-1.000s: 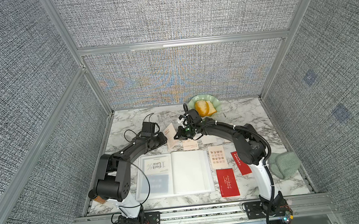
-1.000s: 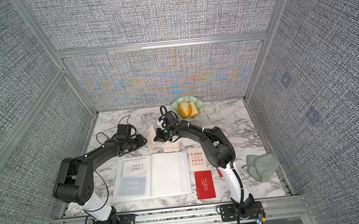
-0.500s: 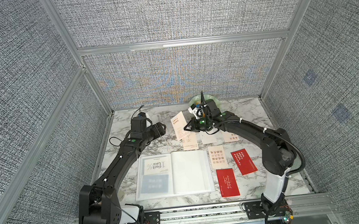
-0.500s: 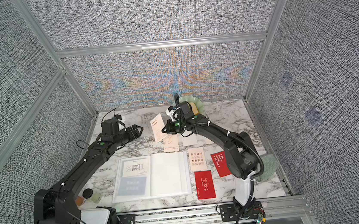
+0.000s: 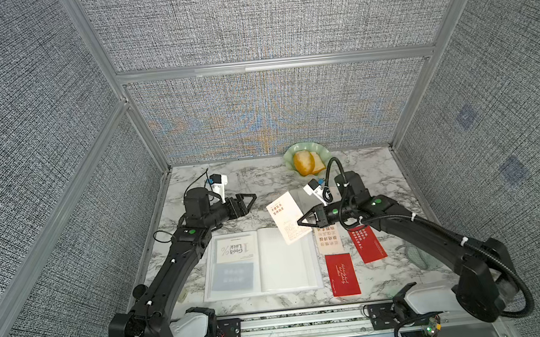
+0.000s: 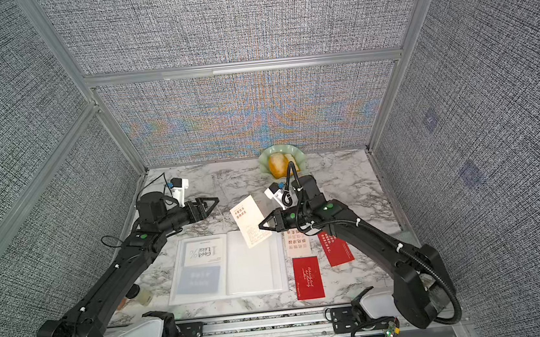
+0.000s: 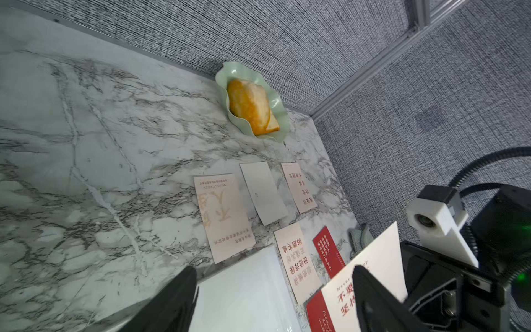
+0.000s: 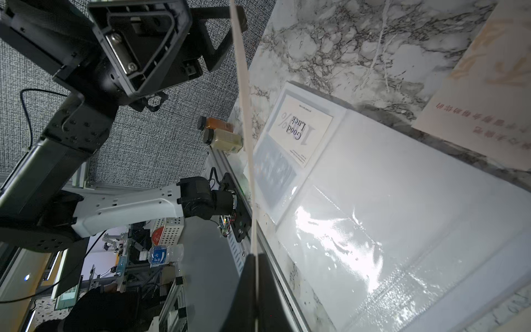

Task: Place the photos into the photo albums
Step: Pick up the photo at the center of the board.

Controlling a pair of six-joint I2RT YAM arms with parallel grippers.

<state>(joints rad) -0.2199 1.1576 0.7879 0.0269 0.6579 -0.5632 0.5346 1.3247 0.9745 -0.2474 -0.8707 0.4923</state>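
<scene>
The photo album (image 5: 281,269) (image 6: 248,269) lies open at the table's front, with two cards in its left page sleeves. My right gripper (image 5: 301,222) (image 6: 262,225) is shut on a cream photo (image 5: 285,215) (image 6: 248,218), held tilted above the album's far right corner. In the right wrist view this photo (image 8: 244,115) shows edge-on between the shut fingers. My left gripper (image 5: 252,200) (image 6: 214,202) (image 7: 275,299) stands open and empty, left of the held photo. Several photos lie right of the album: cream (image 7: 224,215), white (image 7: 263,192), pink (image 7: 298,186), red (image 5: 343,273).
A green dish (image 5: 291,155) with bread sits at the back wall. A green cloth (image 5: 419,256) lies at the right under the right arm. Two small bottles (image 8: 221,135) stand at the front left edge. Grey walls close in on three sides.
My left gripper has opened and let go of the cream photo. The right gripper has carried the photo to the right and forward, over the album's far edge.
</scene>
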